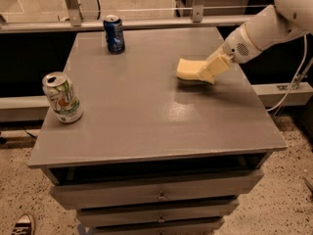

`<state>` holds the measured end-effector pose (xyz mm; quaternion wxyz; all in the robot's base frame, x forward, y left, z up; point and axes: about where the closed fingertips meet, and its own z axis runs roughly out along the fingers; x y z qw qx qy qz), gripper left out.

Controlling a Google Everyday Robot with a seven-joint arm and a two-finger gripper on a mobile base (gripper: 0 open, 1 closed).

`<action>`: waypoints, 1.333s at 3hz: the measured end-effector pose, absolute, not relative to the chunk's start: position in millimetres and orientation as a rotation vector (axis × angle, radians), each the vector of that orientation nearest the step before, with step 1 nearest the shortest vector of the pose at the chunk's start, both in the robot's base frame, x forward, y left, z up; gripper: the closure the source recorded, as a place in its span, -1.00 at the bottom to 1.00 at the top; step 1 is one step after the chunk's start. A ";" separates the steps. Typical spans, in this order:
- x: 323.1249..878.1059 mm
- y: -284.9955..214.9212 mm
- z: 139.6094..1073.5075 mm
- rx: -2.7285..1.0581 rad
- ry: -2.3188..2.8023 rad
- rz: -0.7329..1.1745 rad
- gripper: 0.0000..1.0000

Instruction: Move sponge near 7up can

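Note:
The pale yellow sponge is at the right middle of the grey table, held a little above the surface with a shadow under it. My gripper comes in from the right on the white arm and is shut on the sponge's right end. The white and green 7up can stands upright near the table's left edge, far to the left of the sponge.
A dark blue can stands upright at the table's back left. Drawers sit below the table top. A metal rail runs behind the table. A shoe is on the floor at bottom left.

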<state>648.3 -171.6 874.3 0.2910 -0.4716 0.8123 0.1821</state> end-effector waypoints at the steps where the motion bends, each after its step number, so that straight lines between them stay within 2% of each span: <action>1: 630.4 -160.3 920.5 -1.293 2.074 0.439 1.00; 2: 625.5 -157.1 933.4 -1.301 2.052 0.424 1.00; 3: 618.1 -133.7 928.4 -1.363 2.025 0.455 1.00; 4: 604.2 -85.0 924.1 -1.442 1.955 0.517 1.00</action>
